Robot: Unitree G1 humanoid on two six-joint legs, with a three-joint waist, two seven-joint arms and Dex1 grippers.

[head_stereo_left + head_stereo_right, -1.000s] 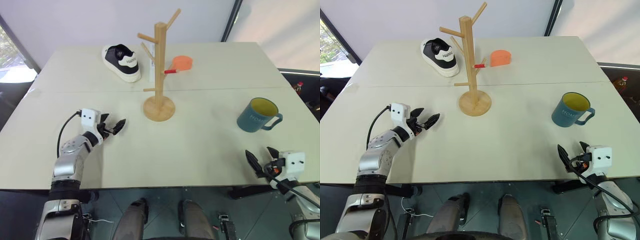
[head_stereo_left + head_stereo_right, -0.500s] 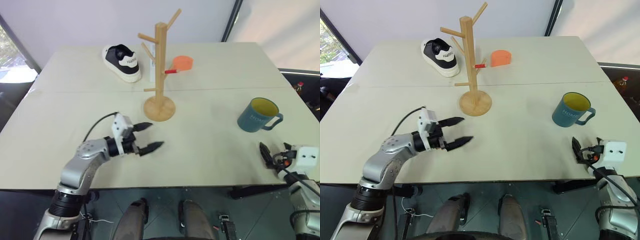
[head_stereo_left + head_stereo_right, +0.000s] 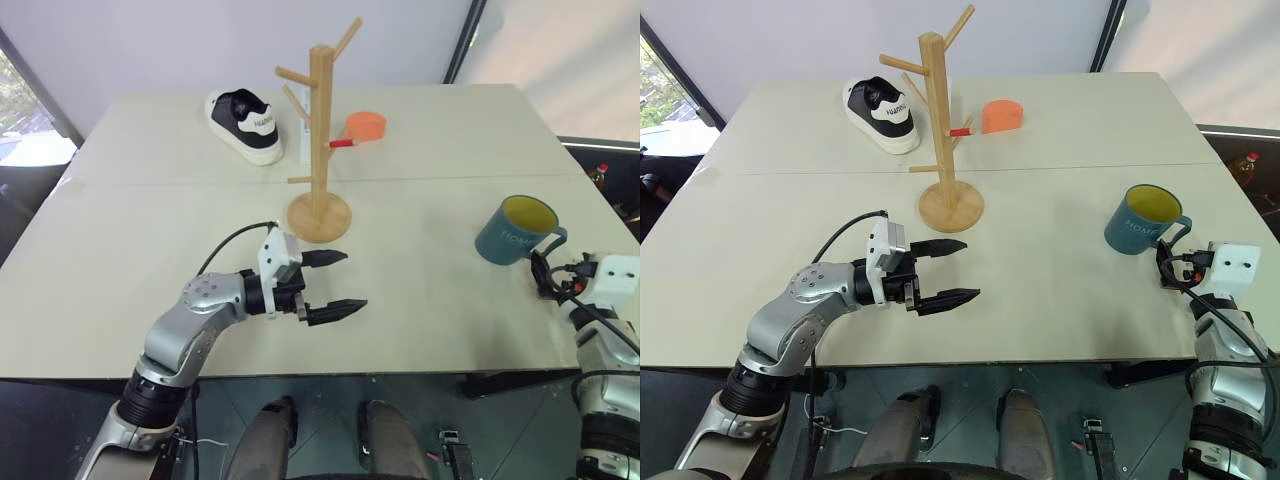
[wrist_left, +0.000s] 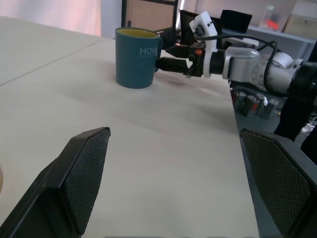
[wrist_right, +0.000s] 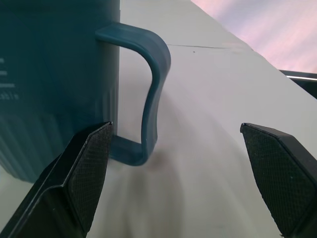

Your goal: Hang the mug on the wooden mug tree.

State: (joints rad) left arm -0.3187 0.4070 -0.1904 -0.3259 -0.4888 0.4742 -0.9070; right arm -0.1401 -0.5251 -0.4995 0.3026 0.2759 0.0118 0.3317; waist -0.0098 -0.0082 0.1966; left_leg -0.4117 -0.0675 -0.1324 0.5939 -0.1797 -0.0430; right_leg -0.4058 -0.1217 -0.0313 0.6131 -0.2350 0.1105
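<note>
While my right gripper (image 3: 1163, 265) stands wide open with nothing between its two black fingers, it points at the loop handle of the dark teal-blue ceramic mug with the yellow inside (image 3: 1143, 220). In the right wrist view the handle sits in front of the gap between my fingers (image 5: 84, 183), close to them, but I cannot tell if one finger touches it already. The mug stands upright on the pale beige table (image 3: 1060, 120), near its right edge, with the handle turned toward this gripper.

My left gripper (image 3: 945, 270) is open wide too and holds nothing. It hangs above the middle of the table, pointing across toward the mug, and it is just in front of the round base of the tall light-wood mug tree with angled pegs (image 3: 940, 130). All the pegs are bare. The tree and the mug are well apart.

Behind the tree lie a black and white sneaker (image 3: 880, 112) and a small orange dish (image 3: 1002, 115); both are far from my grippers.

I judge the task as only at its beginning: the mug is not grasped yet. What is left is to close on the handle or the body, lift the mug, carry it to the tree and slip the handle over a peg.
</note>
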